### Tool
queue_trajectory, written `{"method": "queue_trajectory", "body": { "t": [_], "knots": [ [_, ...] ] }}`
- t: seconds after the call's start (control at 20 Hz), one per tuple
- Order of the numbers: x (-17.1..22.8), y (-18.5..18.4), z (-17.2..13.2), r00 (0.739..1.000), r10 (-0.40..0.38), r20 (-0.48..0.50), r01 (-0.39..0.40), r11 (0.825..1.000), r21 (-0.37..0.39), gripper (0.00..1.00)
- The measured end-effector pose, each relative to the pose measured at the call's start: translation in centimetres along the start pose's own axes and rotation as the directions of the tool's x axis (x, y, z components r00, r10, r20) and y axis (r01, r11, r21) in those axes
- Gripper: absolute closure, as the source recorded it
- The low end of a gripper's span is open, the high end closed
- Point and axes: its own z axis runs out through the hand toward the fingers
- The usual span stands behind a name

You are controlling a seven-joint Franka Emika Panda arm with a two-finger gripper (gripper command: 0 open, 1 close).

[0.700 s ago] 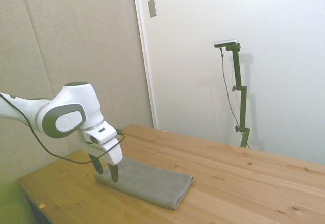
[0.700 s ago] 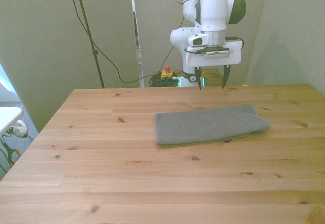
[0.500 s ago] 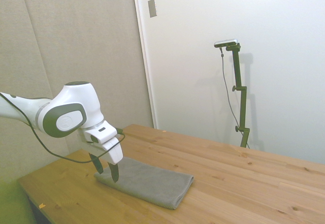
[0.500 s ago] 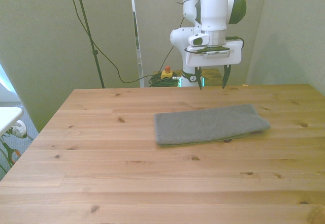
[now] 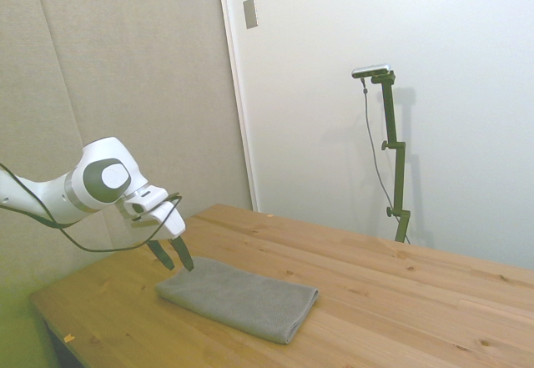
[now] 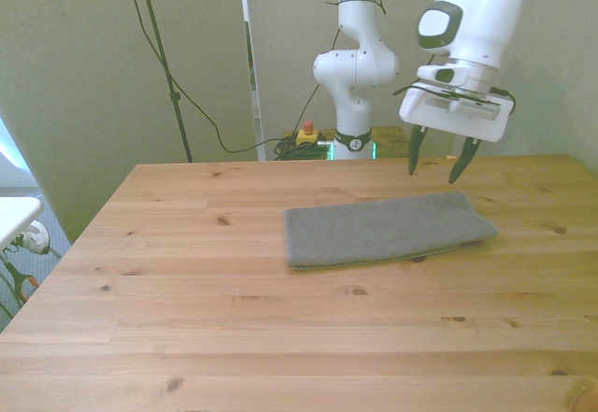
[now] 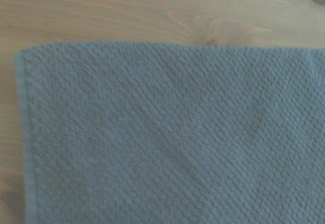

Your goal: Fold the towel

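The grey-brown towel (image 6: 388, 228) lies flat on the wooden table (image 6: 234, 319) as a long folded strip, also visible in the side view as the towel (image 5: 242, 299). My gripper (image 6: 435, 163) hangs open and tilted just above the towel's end at the front view's right, holding nothing. From the side, the gripper (image 5: 173, 254) hovers over the towel's end nearest the arm. The wrist view fills with the towel's woven surface (image 7: 167, 137) and one corner against bare wood.
A yellow box with a red button (image 6: 306, 134) and cables lie on a raised wooden surface behind the table. A white object (image 6: 14, 218) stands off the table at the front view's left. The table's edge runs close to the towel's end in the side view.
The gripper swung toward the front view's right, from behind the towel's middle to above its right end, and tilted. It stayed open. The towel has not moved.
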Motion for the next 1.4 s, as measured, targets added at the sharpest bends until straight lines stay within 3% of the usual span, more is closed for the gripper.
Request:
{"method": "queue_trajectory", "body": {
  "t": [0.2, 0.6, 1.0, 1.4],
  "knots": [
    [-2.7, -4.2, 0.2, 0.995, 0.009, -0.1, -0.016, 0.997, -0.07, 0.0],
    [-7.3, -11.3, 1.2, 0.996, -0.026, -0.089, 0.008, 0.981, -0.192, 0.0],
    [-7.6, -12.1, 3.7, 0.995, -0.044, -0.094, 0.019, 0.966, -0.257, 0.0],
    [-5.4, -11.0, 5.5, 0.994, -0.019, -0.103, -0.013, 0.954, -0.299, 0.0]
  ]
}}
